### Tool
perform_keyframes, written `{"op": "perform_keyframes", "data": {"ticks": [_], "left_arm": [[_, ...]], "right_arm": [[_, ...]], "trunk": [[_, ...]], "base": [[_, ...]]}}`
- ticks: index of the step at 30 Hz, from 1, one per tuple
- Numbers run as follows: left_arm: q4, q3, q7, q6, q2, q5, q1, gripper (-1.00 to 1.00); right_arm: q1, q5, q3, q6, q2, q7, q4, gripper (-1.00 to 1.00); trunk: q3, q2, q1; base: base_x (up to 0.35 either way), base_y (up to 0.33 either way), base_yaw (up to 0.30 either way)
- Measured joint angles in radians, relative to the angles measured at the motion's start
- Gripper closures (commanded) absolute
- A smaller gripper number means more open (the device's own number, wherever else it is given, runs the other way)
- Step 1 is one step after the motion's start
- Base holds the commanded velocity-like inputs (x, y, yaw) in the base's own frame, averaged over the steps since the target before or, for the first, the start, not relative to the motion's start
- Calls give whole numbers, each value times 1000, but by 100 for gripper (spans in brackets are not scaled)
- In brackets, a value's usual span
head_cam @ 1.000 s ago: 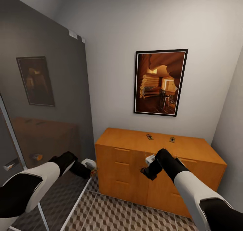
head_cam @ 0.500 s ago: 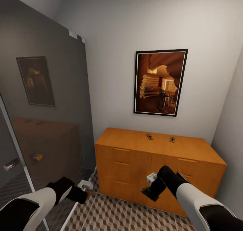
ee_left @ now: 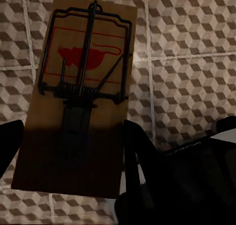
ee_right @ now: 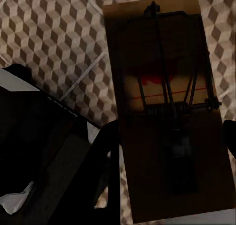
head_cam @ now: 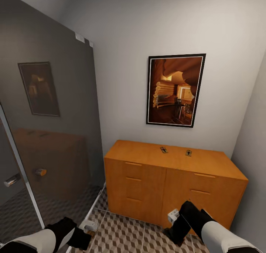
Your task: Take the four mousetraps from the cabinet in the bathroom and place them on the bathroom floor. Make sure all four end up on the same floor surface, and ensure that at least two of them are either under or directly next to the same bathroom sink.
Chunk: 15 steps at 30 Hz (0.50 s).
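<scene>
Mousetraps (ee_left: 81, 102) (ee_right: 169, 107) gripped in each arm's jaws, lettering unreadable

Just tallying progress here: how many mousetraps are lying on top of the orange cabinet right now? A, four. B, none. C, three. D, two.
D: in the head view two mousetraps lie on the flat top of the cabinet, near its back edge, and each wrist view shows another mousetrap between gripper fingers, over the tiled floor.

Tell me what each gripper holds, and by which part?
Each holds one mousetrap by its bait-pedal end, fingers on the long edges: left gripper its mousetrap, right gripper its mousetrap.
</scene>
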<state>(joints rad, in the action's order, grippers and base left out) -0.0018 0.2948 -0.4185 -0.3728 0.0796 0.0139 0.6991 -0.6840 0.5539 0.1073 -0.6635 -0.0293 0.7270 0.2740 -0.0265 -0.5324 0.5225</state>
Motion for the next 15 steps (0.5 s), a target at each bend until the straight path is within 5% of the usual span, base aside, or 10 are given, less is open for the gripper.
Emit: {"op": "perform_keyframes", "data": {"ticks": [1, 3, 15], "left_arm": [[4, 1, 58, 32, -1, -22, -26, 100], [21, -3, 81, 72, -1, -65, -45, 100], [50, -8, 187, 115, 0, -218, -136, 100]], "right_arm": [[33, -6, 2, 20, -5, -110, -5, 100], [59, -24, 1, 42, -6, -165, -21, 100], [90, -95, -1, 165, -8, -381, -207, 100]], "trunk": [[0, 0, 0], [0, 0, 0], [0, 0, 0]], "base": [[0, 0, 0], [0, 0, 0], [0, 0, 0]]}}
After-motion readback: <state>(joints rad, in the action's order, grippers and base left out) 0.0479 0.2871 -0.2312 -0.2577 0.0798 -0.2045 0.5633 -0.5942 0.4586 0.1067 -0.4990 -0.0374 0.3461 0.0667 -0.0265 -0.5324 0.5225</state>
